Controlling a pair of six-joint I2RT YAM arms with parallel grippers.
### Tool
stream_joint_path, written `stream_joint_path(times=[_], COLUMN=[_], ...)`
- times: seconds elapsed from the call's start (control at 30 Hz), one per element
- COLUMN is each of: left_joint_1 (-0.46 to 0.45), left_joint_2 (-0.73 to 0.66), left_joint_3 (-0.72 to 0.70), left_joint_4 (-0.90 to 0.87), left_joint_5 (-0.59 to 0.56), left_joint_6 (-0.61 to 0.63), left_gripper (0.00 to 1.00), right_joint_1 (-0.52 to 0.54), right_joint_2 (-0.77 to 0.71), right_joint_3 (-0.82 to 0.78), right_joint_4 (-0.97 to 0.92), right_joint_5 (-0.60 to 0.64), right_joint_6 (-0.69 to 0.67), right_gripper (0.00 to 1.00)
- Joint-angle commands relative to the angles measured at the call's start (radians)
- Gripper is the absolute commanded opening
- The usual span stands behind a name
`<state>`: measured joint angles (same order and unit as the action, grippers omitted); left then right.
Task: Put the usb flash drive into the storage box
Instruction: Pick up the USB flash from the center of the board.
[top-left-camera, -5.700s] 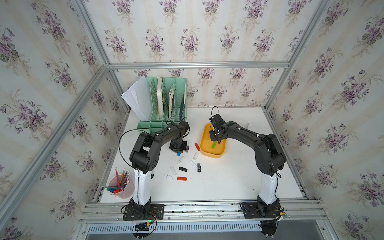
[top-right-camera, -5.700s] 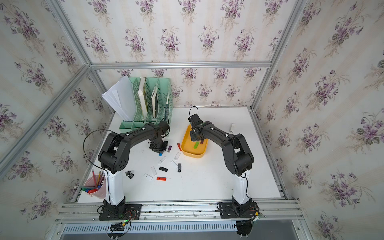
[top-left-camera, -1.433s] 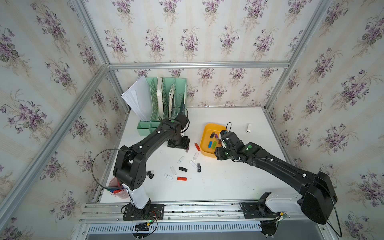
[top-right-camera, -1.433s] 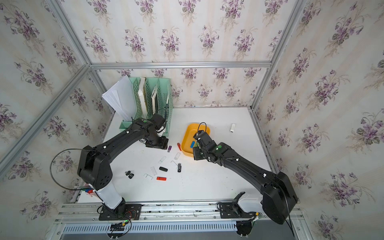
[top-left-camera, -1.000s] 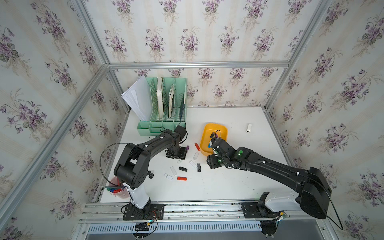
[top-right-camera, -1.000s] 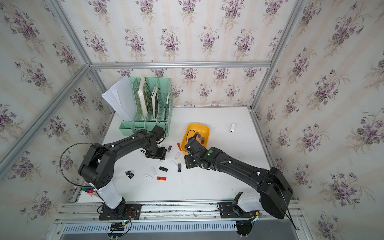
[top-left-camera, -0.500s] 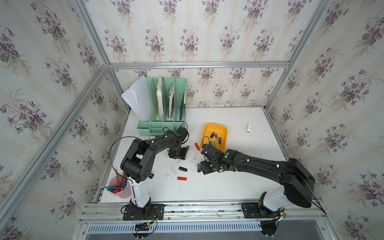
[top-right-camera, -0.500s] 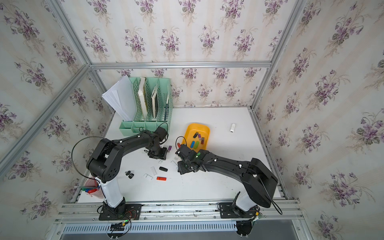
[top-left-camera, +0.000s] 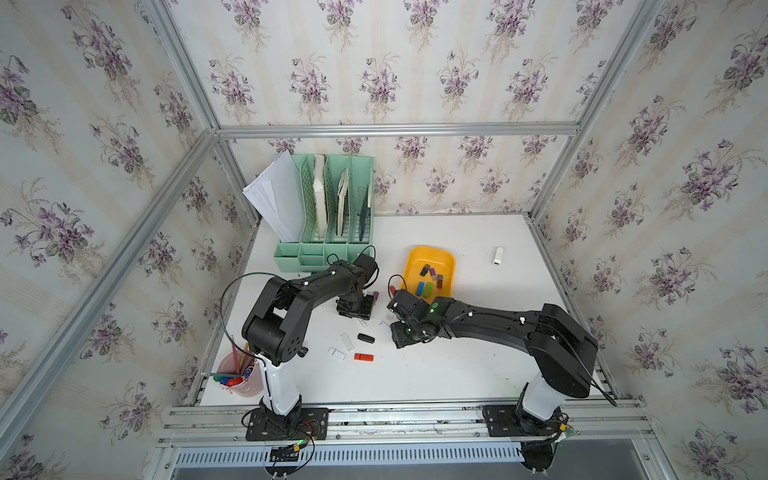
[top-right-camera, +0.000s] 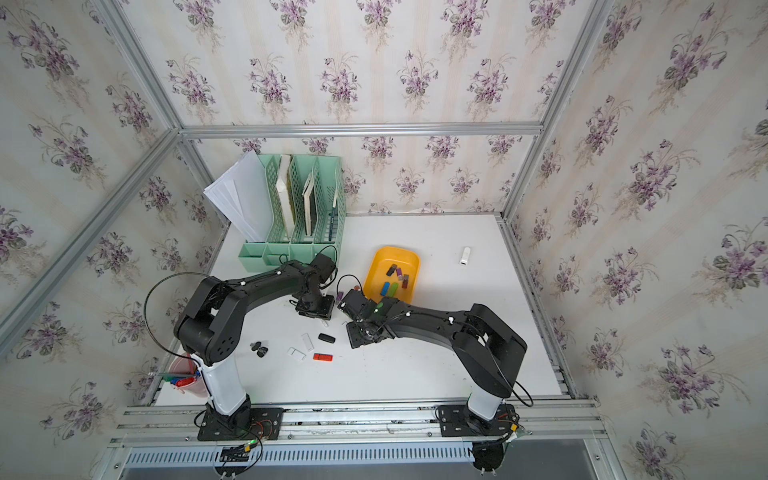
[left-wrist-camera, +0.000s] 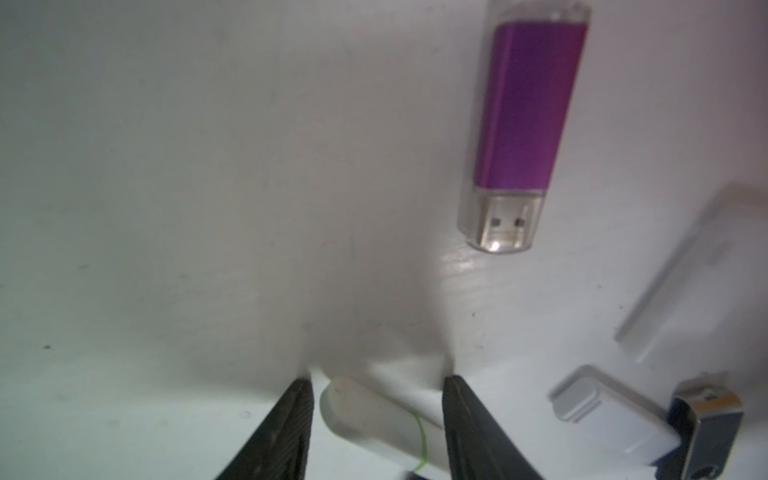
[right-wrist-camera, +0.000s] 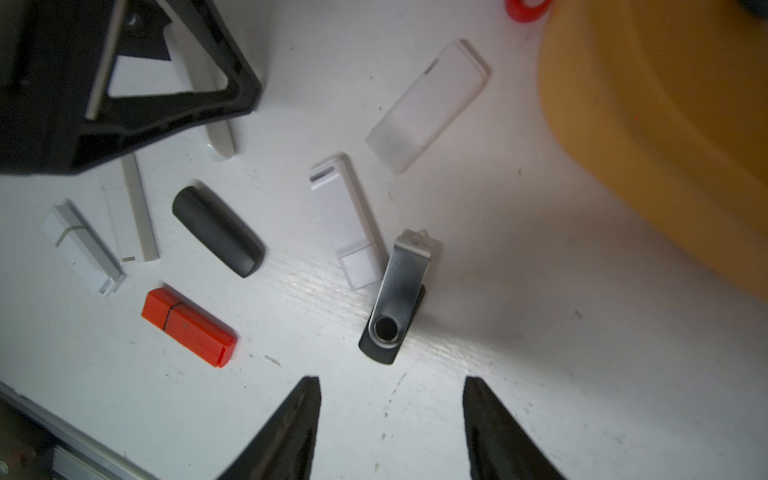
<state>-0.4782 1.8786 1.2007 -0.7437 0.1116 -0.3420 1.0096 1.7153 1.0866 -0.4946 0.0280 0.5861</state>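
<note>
The yellow-orange storage box (top-left-camera: 419, 255) (top-right-camera: 392, 254) sits mid-table and holds several flash drives (top-left-camera: 432, 278); its wall shows in the right wrist view (right-wrist-camera: 665, 124). My left gripper (top-left-camera: 355, 309) (left-wrist-camera: 376, 384) is down on the table to its left. It is open around a white usb flash drive (left-wrist-camera: 374, 419) with a green line, which lies slantwise between the fingers. A purple drive (left-wrist-camera: 528, 104) lies just beyond it. My right gripper (top-left-camera: 405, 332) (right-wrist-camera: 390, 384) hangs open over the table with nothing in it. A black swivel drive (right-wrist-camera: 395, 299) lies just ahead of it.
Loose drives lie between the arms: red (top-left-camera: 363, 356), black (top-left-camera: 365, 338), white ones (top-left-camera: 347, 341). Another white drive (top-left-camera: 497, 255) lies far back right. A mint-green file organizer (top-left-camera: 332, 220) stands at the back left. A pink pen cup (top-left-camera: 241, 374) is at the front left corner.
My right gripper has swung from over the box toward the front left, over the loose drives. My left gripper's fingers have opened around the white drive.
</note>
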Motion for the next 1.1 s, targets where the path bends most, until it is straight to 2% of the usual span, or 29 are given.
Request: stream_joint_path(times=[0.0,0.53,0.9,1.0,1.07], left_joint_1=[0.0,-0.01,-0.016,-0.017,-0.016], left_joint_2=[-0.004,-0.065,-0.025,-0.033,-0.048], left_joint_3=[-0.008,-0.032,-0.026,-0.033,-0.044], left_joint_4=[-0.026,-0.062,-0.055,-0.067,-0.065], left_joint_5=[0.013,0.01,0.017,0.006,-0.001], left_joint_6=[-0.009,-0.05,-0.061,-0.064,-0.066], left_gripper=[0.55,0.54,0.53,0.54,0.59], right_joint_1=[0.003,0.003,0.002,0.001,0.003], right_joint_2=[0.01,0.086,0.084,0.086,0.087], right_joint_3=[0.007,0.046,0.043,0.044,0.043], right_joint_4=[0.002,-0.003,-0.004,-0.003,-0.001], right_joint_5=[0.02,0.045,0.047,0.05,0.048], right_joint_6=[0.015,0.011,0.011,0.009,0.009], right_gripper=[0.59,0.56,0.56,0.56,0.56])
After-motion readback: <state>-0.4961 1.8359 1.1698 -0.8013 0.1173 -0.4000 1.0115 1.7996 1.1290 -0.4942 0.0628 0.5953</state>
